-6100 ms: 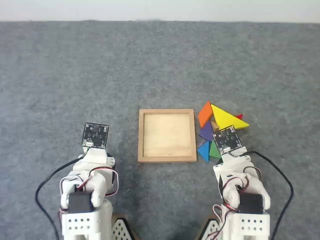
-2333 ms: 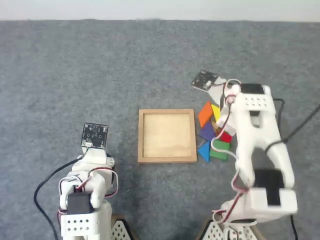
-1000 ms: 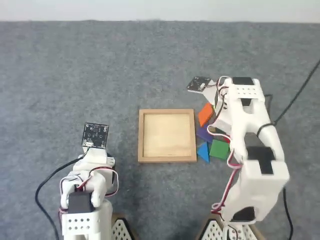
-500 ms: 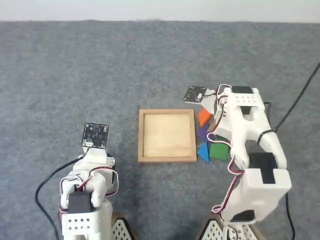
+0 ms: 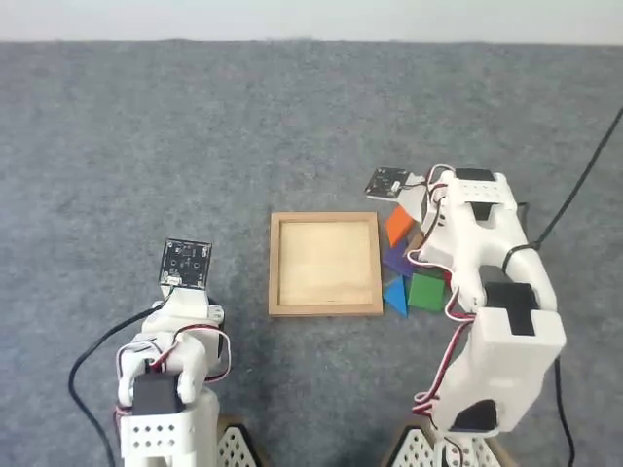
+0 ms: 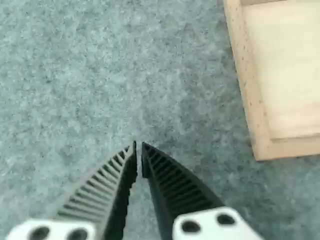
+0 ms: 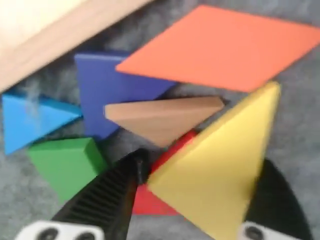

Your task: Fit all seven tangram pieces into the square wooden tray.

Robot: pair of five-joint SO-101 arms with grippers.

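right claw: (image 7: 205, 167) clamped on the yellow triangle (image 7: 215, 165), one finger on each side; looks like an edge grip, since the piece is flat and thin
yellow triangle: tilted, one end raised off the pile; likely taken first because it lies on top and is big
pile: on the tabletop (image 5: 146, 126) just beside the tray (image 5: 275, 263), on the right arm's side, so that arm does the picking
orange piece: (image 7: 225, 47) overlaps the purple piece (image 7: 97, 85)
brown triangle: (image 7: 160, 117) leans on the purple one, touching the yellow
red piece: (image 7: 152, 202) partly under the yellow
blue triangle: (image 7: 27, 122) and green piece (image 7: 65, 162) lie flat, the blue one near the tray's edge
tray: no piece in it yet; task barely begun
left claw: (image 6: 138, 147) fingers together, holding nothing, low over the tabletop beside the tray; parked clear of the right arm's path
risk: lifting the yellow may drag the brown or red
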